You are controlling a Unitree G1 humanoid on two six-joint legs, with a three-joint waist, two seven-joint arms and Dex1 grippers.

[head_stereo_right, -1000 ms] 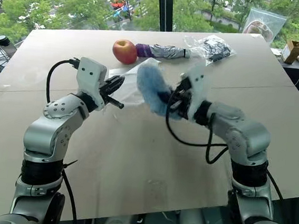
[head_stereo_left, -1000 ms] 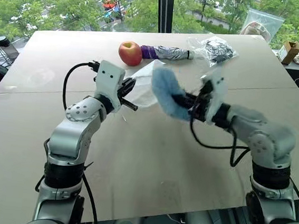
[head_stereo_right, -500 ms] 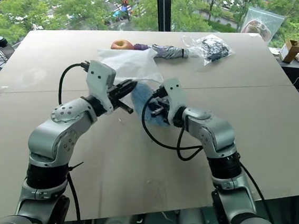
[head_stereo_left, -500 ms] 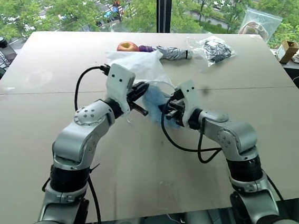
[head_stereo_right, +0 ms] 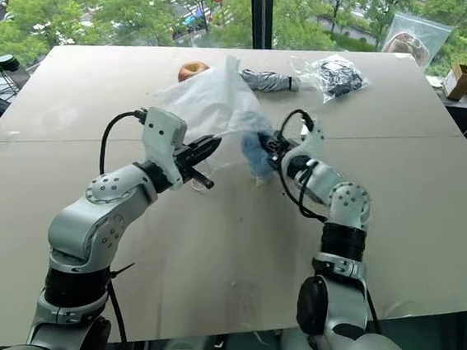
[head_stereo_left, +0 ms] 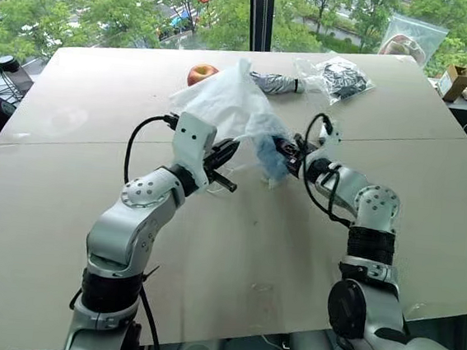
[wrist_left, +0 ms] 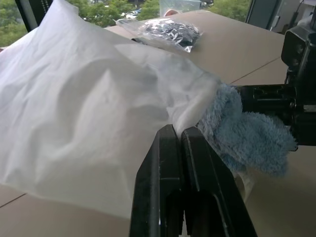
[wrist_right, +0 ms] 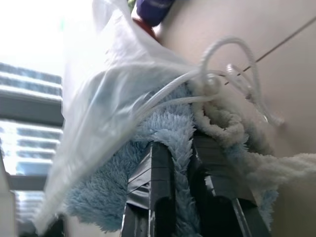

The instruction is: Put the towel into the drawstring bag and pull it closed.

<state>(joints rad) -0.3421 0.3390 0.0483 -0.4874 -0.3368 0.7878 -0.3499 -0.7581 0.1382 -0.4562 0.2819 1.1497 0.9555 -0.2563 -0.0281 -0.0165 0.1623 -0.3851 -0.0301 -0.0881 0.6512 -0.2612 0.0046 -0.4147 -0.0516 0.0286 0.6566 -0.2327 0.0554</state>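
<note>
The white semi-translucent drawstring bag (head_stereo_left: pixel 228 104) is held up over the middle of the table, billowing upward. My left gripper (head_stereo_left: pixel 229 148) is shut on the edge of its mouth; the closed fingers (wrist_left: pixel 173 148) pinch the fabric in the left wrist view. The light-blue fluffy towel (head_stereo_left: pixel 270 158) sits at the bag's mouth, partly under the fabric, with its lower end still hanging outside. My right gripper (head_stereo_left: pixel 290 151) is shut on the towel from the right, its fingers (wrist_right: pixel 160 168) buried in the pile. White cord loops (wrist_right: pixel 232 54) lie over the towel.
At the far edge of the table (head_stereo_left: pixel 209 255) lie a red apple (head_stereo_left: pixel 200 74), a purple-and-grey folded umbrella (head_stereo_left: pixel 271 83) and a clear plastic bag with dark contents (head_stereo_left: pixel 338 76). Another clear bag (head_stereo_left: pixel 411 36) and a small cardboard box (head_stereo_left: pixel 455 80) stand at the back right.
My right gripper rolled and carried the towel forward from open air into the bag's mouth. The left gripper shifted slightly right, and the bag rose and billowed over the towel.
</note>
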